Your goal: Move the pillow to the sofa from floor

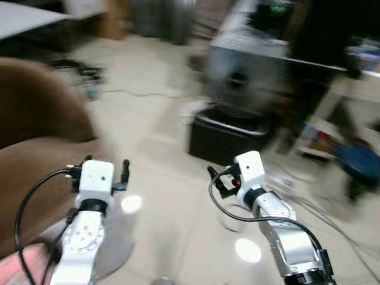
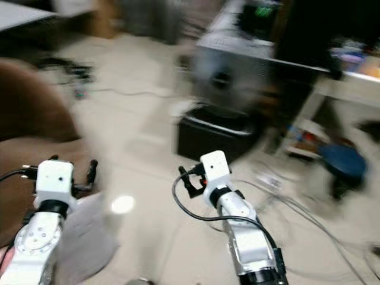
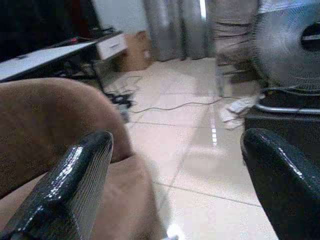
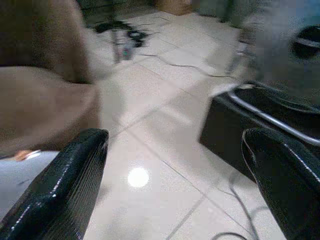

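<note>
The eye views are blurred by motion. A brown sofa (image 1: 35,136) fills the left side, and its rounded arm (image 3: 45,125) lies close to my left gripper (image 1: 107,161). That gripper is open and holds nothing; its fingers (image 3: 75,185) frame the sofa edge and bare floor. A pale grey-white soft thing (image 2: 83,237), possibly the pillow, lies low on the floor by my left arm, against the sofa base. My right gripper (image 1: 218,181) is open and empty over the tiled floor, its fingers (image 4: 70,185) apart.
A standing fan (image 1: 246,77) sits on a black box (image 1: 228,139) straight ahead. Cables (image 1: 309,208) run over the tiles at the right. A blue object (image 1: 356,160) and a white shelf (image 1: 332,113) stand far right. A pink thing (image 1: 18,267) shows bottom left.
</note>
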